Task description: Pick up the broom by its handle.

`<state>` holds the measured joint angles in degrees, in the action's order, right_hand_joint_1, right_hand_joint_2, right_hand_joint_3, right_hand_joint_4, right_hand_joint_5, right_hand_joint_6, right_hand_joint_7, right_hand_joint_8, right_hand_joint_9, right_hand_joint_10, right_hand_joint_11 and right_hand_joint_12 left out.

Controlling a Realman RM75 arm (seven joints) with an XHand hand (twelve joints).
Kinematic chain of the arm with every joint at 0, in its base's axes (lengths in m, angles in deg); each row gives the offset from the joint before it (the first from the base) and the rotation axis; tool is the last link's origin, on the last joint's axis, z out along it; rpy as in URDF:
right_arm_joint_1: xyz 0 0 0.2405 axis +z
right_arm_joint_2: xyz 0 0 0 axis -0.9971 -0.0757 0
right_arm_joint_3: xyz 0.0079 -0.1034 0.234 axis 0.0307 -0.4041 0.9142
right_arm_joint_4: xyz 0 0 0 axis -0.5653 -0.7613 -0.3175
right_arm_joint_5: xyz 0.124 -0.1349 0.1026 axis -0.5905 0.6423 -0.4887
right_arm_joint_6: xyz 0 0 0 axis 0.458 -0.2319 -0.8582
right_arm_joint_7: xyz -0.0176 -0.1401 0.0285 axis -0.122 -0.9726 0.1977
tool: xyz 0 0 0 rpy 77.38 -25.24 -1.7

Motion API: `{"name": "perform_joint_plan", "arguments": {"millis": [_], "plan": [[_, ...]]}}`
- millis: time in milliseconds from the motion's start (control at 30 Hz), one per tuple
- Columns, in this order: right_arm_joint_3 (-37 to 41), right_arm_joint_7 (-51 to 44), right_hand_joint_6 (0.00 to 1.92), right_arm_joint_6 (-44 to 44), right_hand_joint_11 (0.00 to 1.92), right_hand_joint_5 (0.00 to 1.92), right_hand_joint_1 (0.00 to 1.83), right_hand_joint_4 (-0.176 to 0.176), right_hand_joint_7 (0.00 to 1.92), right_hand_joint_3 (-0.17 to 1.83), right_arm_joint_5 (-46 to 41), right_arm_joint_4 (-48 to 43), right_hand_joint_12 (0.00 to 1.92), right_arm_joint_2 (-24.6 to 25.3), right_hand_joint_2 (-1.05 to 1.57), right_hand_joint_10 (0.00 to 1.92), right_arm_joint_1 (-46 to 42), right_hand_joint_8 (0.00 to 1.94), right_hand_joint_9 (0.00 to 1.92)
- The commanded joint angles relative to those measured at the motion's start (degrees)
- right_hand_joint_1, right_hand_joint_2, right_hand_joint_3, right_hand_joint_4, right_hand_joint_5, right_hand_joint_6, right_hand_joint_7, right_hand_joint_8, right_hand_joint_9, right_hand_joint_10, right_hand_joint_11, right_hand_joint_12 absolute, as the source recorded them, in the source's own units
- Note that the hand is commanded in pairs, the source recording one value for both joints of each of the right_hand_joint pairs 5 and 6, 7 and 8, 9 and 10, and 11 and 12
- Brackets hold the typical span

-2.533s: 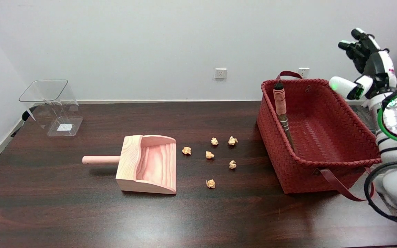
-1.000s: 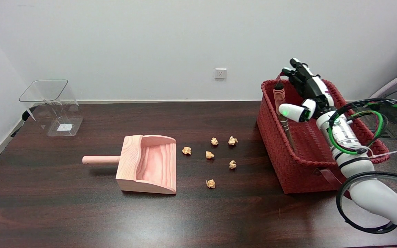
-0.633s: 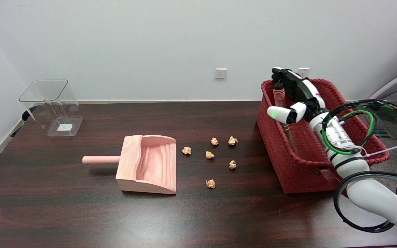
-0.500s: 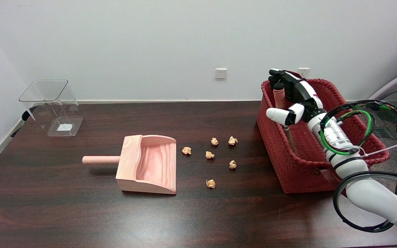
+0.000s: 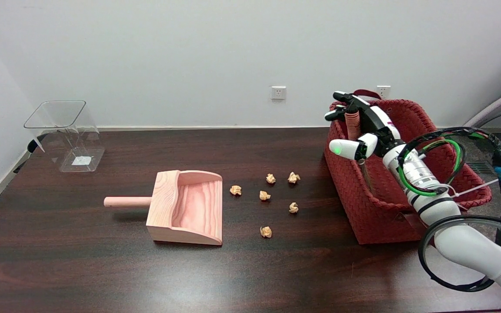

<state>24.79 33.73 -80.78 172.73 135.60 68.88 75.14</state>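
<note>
Right hand spread around broom handle, not clamped yet. Broom looks light, stiff; grip the ribbed wrap at basket's 11 o'clock.

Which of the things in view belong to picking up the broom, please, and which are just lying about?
Job: broom, standing in the red basket; right hand, at its handle.

Lying about: wooden dustpan, paper scraps, clear plastic bin.

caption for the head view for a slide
Right hand reaches the broom handle leaning in the red basket.
</note>
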Motion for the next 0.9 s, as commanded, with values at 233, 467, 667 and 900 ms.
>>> {"name": "perform_joint_plan", "arguments": {"millis": [233, 467, 667, 900], "plan": [[-1.0, 1.9, 0.52, 1.2, 0.52, 0.52, 1.07, 0.0, 1.17, 1.33, -0.8, -1.4, 0.52, 0.2, -0.53, 0.52, 1.5, 1.17, 0.52], [-1.0, 3.2, 0.84, 1.0, 0.84, 0.84, 1.03, 0.0, 1.48, 1.28, -0.8, -1.4, 0.84, 0.2, -0.38, 0.84, 1.7, 1.48, 0.84], [-1.0, 5.7, 1.3, 0.9, 1.3, 1.3, 1.0, 0.0, 1.8, 1.21, -0.8, -1.4, 1.3, 0.2, -0.23, 1.3, 1.7, 1.8, 1.3], [-0.8, 5.8, 1.86, 1.2, 1.86, 1.86, 1.0, 0.0, 1.92, 1.37, -0.8, -1.4, 1.86, 0.3, -0.43, 1.86, 1.7, 1.92, 1.86]]}}
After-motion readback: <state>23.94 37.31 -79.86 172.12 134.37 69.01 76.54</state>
